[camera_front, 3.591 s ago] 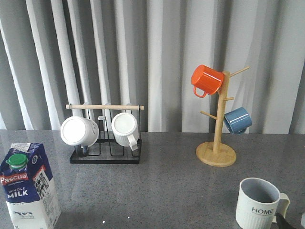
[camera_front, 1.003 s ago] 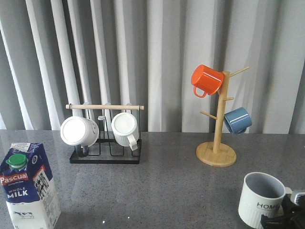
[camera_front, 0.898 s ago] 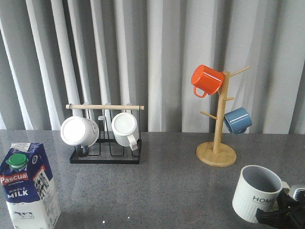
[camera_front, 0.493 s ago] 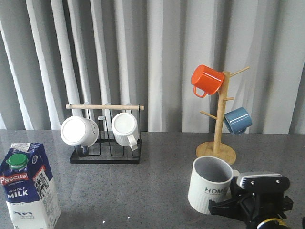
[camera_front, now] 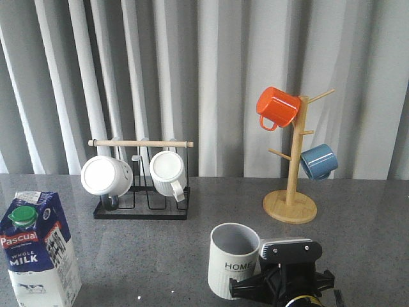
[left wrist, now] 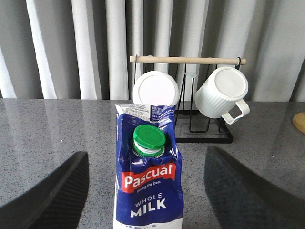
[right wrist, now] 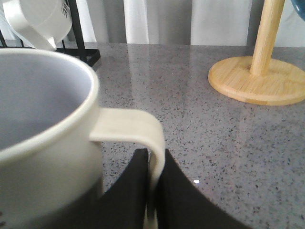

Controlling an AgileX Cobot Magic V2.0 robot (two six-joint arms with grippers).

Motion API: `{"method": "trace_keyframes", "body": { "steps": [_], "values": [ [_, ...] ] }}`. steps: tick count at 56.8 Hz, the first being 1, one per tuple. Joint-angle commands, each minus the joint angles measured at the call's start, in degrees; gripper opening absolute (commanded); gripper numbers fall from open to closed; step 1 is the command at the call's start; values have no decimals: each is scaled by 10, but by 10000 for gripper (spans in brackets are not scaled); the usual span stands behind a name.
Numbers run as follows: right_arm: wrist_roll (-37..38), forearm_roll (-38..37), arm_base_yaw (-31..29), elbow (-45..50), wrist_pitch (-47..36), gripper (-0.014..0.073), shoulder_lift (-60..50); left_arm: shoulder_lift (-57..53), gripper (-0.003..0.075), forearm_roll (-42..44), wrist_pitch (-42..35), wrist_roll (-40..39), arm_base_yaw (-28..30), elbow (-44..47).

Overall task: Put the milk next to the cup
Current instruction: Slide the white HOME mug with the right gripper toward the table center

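While the front view only gives me the right gripper [camera_front: 255, 281] as a dark block to the right of the cup [camera_front: 233, 261], my right wrist view settles it: both fingers [right wrist: 131, 191] are clamped on the cup's squarish handle [right wrist: 143, 138]. I have the cup near the front middle of the desk [camera_front: 211, 236], HOME lettering facing me. I see the milk [camera_front: 39, 249] upright at the front left, well apart from the cup. My left wrist view shows its green cap [left wrist: 149, 140], with the left gripper [left wrist: 147, 191] spread wide, one finger on either side, not touching it. Behind stands a black rack [camera_front: 142, 208] with two white mugs [camera_front: 106, 175]. Back right, a wooden mug tree [camera_front: 291, 192] carries an orange mug [camera_front: 277, 107] and a blue mug [camera_front: 318, 161].
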Motion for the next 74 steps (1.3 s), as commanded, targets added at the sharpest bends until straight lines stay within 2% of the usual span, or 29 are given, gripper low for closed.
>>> {"method": "trace_keyframes", "body": {
  "steps": [1, 31, 45, 57, 74],
  "values": [
    [-6, 0, 5, -20, -59, -4, -8, -1, 485, -4, -41, -5, -3, -20],
    [-32, -3, 5, -21, -69, 21, 10, -1, 485, -4, -41, -5, -3, -20],
    [-47, -7, 8, -18, -45, 139, 6, -1, 485, -4, -41, -5, -3, -20],
    [-61, -2, 18, 8, -84, 253, -10, -1, 485, -4, -41, -5, -3, -20],
    [-58, -12, 18, 82, -102, 265, -63, -1, 485, -4, -41, -5, -3, -20]
  ]
}}
